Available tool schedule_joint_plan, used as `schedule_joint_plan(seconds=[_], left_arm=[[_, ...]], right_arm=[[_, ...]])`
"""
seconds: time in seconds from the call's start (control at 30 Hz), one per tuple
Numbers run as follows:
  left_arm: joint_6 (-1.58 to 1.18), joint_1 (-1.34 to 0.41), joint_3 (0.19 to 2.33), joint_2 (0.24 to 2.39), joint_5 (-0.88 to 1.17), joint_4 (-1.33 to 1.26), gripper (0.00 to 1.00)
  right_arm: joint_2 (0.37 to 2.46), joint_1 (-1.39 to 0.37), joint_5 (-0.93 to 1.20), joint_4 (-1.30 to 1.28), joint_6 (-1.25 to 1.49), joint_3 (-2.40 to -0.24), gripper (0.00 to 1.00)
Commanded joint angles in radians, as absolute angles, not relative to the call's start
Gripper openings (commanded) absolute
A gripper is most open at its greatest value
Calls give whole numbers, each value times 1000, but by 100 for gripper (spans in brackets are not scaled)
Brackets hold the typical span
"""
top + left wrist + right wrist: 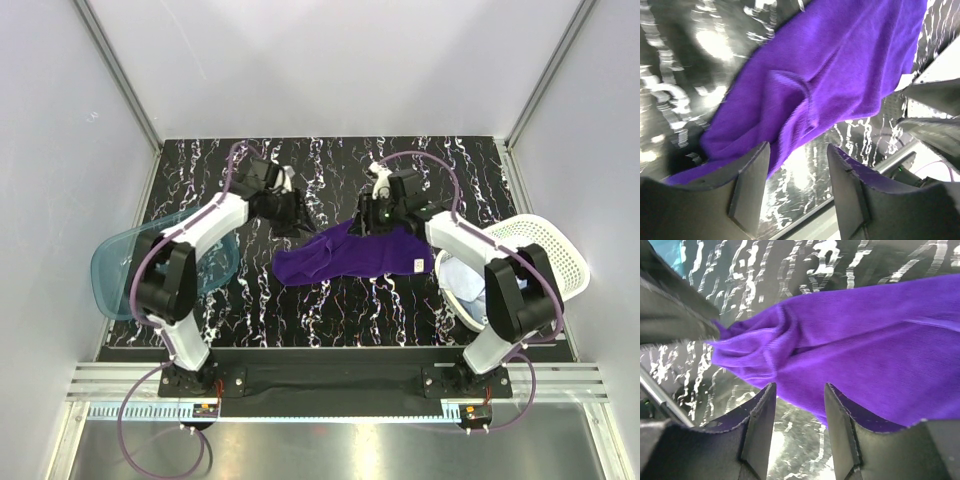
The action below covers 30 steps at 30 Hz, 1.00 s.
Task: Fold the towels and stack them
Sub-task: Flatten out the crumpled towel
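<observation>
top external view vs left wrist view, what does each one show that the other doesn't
Only top external: the teal tub at the left edge and the white basket at the right, with pale cloth in it. Only left wrist: the left gripper up close, fingers apart with nothing between them, and a raised pucker in the cloth. Both: the purple towel lying on the black marbled table.

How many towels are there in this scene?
2 for sure: a purple towel lying rumpled on the table, and pale blue cloth in the white basket at right. More may be hidden beneath it.
</observation>
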<state>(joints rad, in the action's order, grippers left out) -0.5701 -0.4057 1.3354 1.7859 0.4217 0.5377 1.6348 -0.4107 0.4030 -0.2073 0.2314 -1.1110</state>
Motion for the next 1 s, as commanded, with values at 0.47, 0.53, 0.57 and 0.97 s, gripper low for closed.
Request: schedule_joint_plan(seconds=[0.47, 0.53, 0.57, 0.97], left_arm=[[-315, -341, 1209, 1597, 285, 623, 63], [-296, -341, 1213, 1589, 275, 638, 64], [-290, -342, 1210, 1588, 279, 638, 65], [-170, -353, 1212, 1626, 423, 597, 68]], right_arm=[[1807, -634, 155, -130, 307, -1219, 48], [1821, -637, 155, -130, 304, -1224, 48], [1827, -638, 156, -129, 304, -1227, 48], [1848, -646, 58, -87, 307, -1190, 18]])
